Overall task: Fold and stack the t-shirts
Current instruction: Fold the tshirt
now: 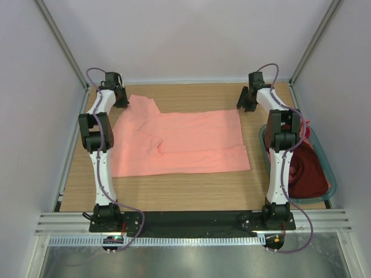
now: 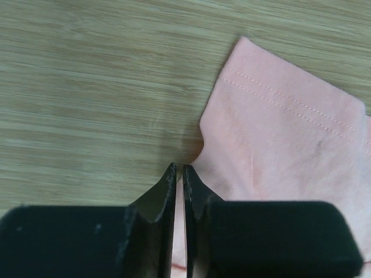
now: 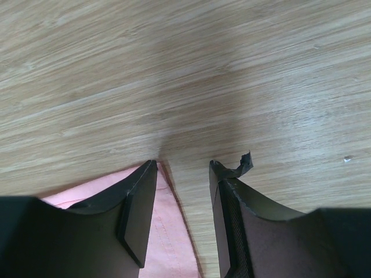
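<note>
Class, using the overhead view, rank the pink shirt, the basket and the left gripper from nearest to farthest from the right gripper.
1. The pink shirt: its far right corner lies at the right gripper.
2. The basket: along the table's right edge.
3. The left gripper: far left corner.

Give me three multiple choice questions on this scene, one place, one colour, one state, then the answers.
1. Where is the dark maroon cloth shirt? A. mid-table B. in the grey-teal plastic basket C. in a claw
2. What colour is the cloth t-shirt spread on the wooden table? A. salmon-pink B. blue C. white
3. How do the right claw's jaws stand? A. shut tight B. apart C. clamped on the basket
Answers: B, it lies heaped inside the basket; A, the top view shows it pink; B, its wrist view shows a clear gap.
</note>
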`<state>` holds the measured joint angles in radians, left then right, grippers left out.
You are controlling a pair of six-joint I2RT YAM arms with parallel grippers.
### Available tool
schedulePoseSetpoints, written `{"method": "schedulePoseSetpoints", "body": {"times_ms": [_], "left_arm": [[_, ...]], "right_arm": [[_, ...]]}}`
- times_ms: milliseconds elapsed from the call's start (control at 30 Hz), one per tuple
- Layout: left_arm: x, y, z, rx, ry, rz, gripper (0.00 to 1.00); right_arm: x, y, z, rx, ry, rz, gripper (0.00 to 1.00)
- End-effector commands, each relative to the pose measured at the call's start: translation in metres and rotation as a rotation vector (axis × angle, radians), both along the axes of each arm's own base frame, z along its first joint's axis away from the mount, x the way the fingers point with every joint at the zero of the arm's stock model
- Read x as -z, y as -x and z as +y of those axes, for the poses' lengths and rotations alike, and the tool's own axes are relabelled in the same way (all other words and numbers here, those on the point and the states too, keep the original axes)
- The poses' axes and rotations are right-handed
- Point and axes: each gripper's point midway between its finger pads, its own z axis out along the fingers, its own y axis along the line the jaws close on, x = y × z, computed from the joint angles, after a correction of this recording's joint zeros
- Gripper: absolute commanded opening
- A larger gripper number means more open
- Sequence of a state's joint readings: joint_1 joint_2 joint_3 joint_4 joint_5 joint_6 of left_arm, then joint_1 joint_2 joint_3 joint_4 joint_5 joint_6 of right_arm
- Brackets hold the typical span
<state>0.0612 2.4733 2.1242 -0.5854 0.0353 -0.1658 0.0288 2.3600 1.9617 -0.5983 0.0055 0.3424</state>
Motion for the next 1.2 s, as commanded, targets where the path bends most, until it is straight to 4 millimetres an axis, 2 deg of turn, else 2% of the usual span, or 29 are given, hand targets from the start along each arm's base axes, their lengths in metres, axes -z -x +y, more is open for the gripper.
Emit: {"method": "schedulePoseSetpoints", "body": {"times_ms": [0,67,233,267,300,367,400,500,600,900,1000,1100,1167], "left_arm": [[0.051,0.035,-0.004,0.01,0.005,0.184,0.04],[0.045,0.032,-0.005,0.012,0.013,0.168,0.0],[0.018,0.024,-0.009,0.017,0.032,0.115,0.01],[0.015,0.025,-0.01,0.016,0.038,0.113,0.04],[0.005,0.024,-0.011,0.008,0.039,0.098,0.17],[-0.001,0.027,-0.009,-0.008,0.042,0.092,0.32],[-0.009,0.027,-0.012,-0.012,0.052,0.08,0.36],[-0.013,0.029,-0.017,-0.003,0.086,0.08,0.43],[-0.004,0.036,-0.016,-0.011,0.073,0.118,0.43],[0.041,0.06,-0.007,-0.025,0.007,0.253,0.38],[0.049,0.064,-0.009,-0.015,-0.001,0.277,0.33],[0.047,0.064,-0.004,-0.031,-0.058,0.277,0.26],[0.047,0.064,-0.007,-0.031,-0.052,0.278,0.22]], "right_arm": [[-0.009,-0.012,0.003,-0.015,-0.031,-0.039,0.48],[-0.006,-0.012,0.005,-0.016,-0.033,-0.032,0.48],[-0.009,-0.014,0.005,-0.017,-0.04,-0.038,0.48],[-0.011,-0.015,0.006,-0.018,-0.041,-0.041,0.48],[-0.011,-0.015,0.006,-0.018,-0.041,-0.04,0.48],[-0.012,-0.016,0.007,-0.02,-0.045,-0.043,0.48],[-0.012,-0.015,0.007,-0.02,-0.047,-0.041,0.48],[-0.011,-0.013,0.008,-0.024,-0.05,-0.035,0.48],[-0.012,-0.013,0.006,-0.024,-0.045,-0.038,0.48],[-0.013,-0.015,0.003,-0.019,-0.041,-0.043,0.48],[-0.012,-0.014,0.001,-0.014,-0.041,-0.04,0.48],[-0.012,-0.014,0.002,-0.015,-0.04,-0.039,0.48],[-0.013,-0.014,0.002,-0.011,-0.04,-0.04,0.48]]}}
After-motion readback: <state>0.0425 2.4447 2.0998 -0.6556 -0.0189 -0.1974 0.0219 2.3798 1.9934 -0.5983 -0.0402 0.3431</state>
